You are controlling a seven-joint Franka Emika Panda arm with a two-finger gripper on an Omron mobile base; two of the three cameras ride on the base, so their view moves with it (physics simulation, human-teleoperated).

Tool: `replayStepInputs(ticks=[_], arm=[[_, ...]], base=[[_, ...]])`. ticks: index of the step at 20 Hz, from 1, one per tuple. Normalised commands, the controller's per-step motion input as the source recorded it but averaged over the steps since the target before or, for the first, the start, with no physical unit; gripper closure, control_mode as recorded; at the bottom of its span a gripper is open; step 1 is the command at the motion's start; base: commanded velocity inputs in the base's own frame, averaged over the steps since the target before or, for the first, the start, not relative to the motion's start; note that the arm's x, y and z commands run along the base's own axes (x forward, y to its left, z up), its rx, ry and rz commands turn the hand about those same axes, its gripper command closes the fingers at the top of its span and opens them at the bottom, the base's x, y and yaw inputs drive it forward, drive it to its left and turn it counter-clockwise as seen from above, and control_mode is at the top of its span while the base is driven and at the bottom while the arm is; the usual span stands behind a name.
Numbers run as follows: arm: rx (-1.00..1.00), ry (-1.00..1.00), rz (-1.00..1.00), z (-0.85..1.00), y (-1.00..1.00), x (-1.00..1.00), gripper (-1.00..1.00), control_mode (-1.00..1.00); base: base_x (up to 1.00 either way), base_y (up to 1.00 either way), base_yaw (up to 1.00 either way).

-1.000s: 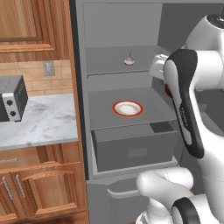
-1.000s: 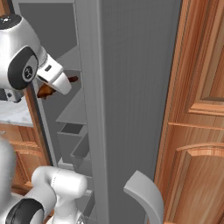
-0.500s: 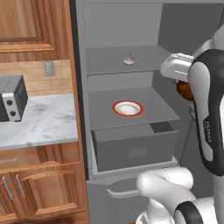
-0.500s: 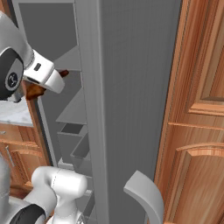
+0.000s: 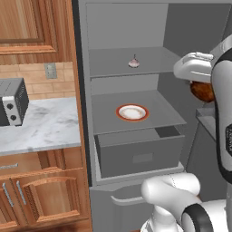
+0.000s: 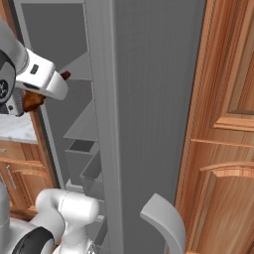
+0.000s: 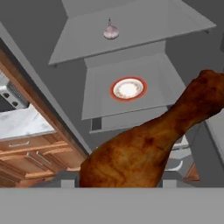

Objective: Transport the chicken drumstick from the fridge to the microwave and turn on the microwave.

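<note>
Fridge [image 5: 176,41] stands open in front of me, grey shelves and drawer [image 5: 140,154] showing, and the chicken drumstick [image 7: 144,153] is already clear of the shelves, up in the gripper [image 5: 199,84] by the fridge's right side wall. Jaws sit partly apart, clamped across the drumstick's fat meaty end. I judge it light and rigid enough, but glossy, so probably slippery; the thick end is the right place to hold, since the thin bone end would pivot. The left base view gives me the whole interior: empty red-rimmed plate [image 5: 132,112] on the middle shelf, garlic bulb [image 5: 133,62] on the shelf above, microwave on the marble counter [image 5: 45,127] to the left, and just a brown sliver of drumstick under the white hand. The right base view mostly gets the fridge door edge and wooden cupboards [image 6: 223,124], but shows the bone end poking past the hand. The hand view is the one showing the drumstick's full length and its tilt.
</note>
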Motion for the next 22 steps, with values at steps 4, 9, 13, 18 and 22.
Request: replayStepInputs(ticks=[4,9,13,18,22], arm=[[-0.05,-0.07,0.06,0.08,0.02,-0.15,1.00,-1.00],[-0.03,-0.21,0.01,0.01,0.07,-0.19,1.00,-1.00],[-0.01,-0.18,0.00,0.00,0.07,-0.18,1.00,-1.00],[-0.01,-0.07,0.00,0.01,0.00,-0.15,1.00,-1.00],[0.00,-0.05,0.00,0.00,0.00,-0.17,1.00,-1.00]], base=[[0.00,0.00,0.00],[0.00,0.00,0.00],[0.00,0.00,0.00],[0.00,0.00,0.00],[0.00,0.00,0.00]])
